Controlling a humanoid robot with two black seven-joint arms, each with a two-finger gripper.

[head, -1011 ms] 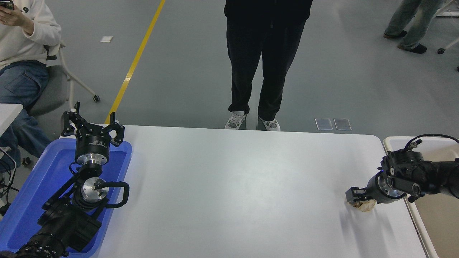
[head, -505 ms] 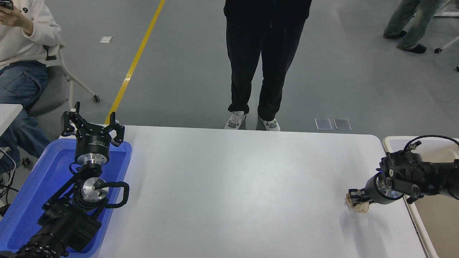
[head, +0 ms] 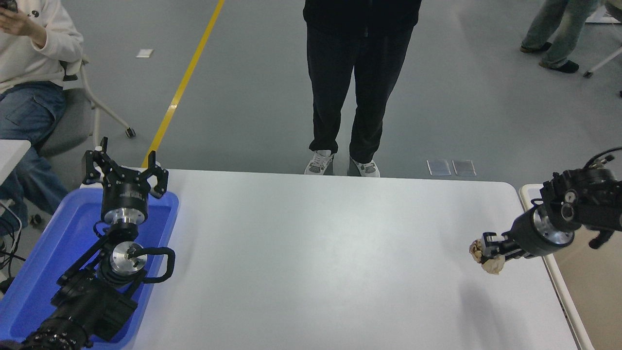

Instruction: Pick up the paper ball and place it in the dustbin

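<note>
The paper ball (head: 491, 262), a crumpled tan wad, is held between the fingers of my right gripper (head: 487, 253) above the white table (head: 316, 253) near its right edge. Its faint shadow lies on the table below. The right arm comes in from the right edge, pointing left. The dustbin (head: 559, 287), beige with a pale rim, stands just past the table's right edge and is partly cut off by the picture. My left gripper (head: 125, 170) is open and parked over the blue tray at the lower left.
A blue plastic tray (head: 43, 262) sits at the table's left edge under the left arm. A person in dark trousers (head: 357, 97) stands at the far side. Another person sits at the top left (head: 29, 73).
My right gripper has closed on the paper ball and lifted it off the table, with the arm rising and drawing slightly right. The left arm has not moved.
</note>
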